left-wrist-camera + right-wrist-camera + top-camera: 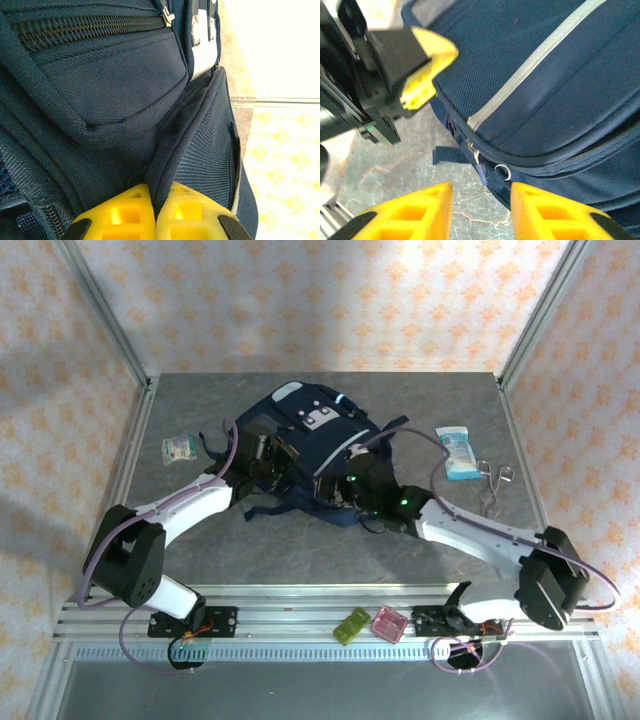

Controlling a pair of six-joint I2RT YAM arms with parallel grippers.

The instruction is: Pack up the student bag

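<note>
The bag [300,445] sits mid-table, toward the far edge. The left gripper [155,212] is clamped on a fold of its fabric. The right gripper [482,202] hangs part-open and empty, just short of the zipper pull [476,154]. Best to centre that tab between the fingers before closing.

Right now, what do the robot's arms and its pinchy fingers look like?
The left arm and right arm both have smooth white shells between chunky black joints, with a lilac cable looping alongside each. Small green lights glow on the right one. The fingers are bright yellow blocks with square hollows, on black mounts.
</note>
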